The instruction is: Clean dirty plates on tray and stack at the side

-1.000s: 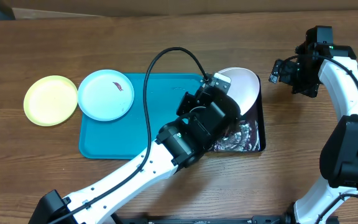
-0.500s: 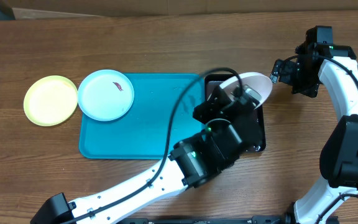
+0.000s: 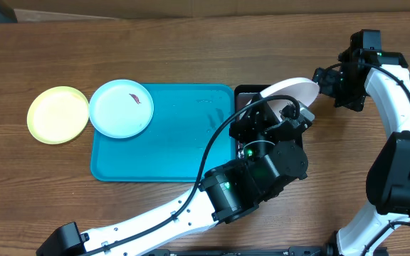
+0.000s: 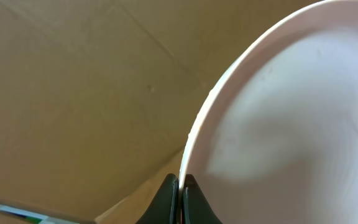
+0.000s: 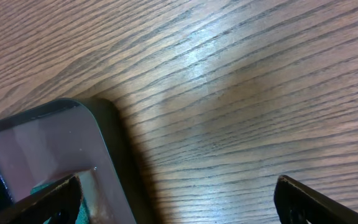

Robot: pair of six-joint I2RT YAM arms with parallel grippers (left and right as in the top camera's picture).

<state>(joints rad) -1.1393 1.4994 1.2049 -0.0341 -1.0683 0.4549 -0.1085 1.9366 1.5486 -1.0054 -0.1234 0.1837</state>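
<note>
- A brown wood-grain bench (image 3: 191, 43) fills the scene.
- The left end effector (image 4: 180, 193) is pinched tight on the rim of the white plate (image 3: 294, 91). It holds the plate raised on edge and tilted above the black tray (image 3: 242, 94).
- The right end effector (image 5: 179, 198) has its fingers spread wide and holds nothing. It hovers low over the bench, well below the raised plate.
- The smeared light blue plate (image 3: 121, 108) lies well to the left end effector's left, on the teal tray's (image 3: 162, 156) far corner. The yellow plate (image 3: 58, 114) sits beyond it on the bench.
- Stacking likely means a long leftward carry across the tray, which suits the left arm.
</note>
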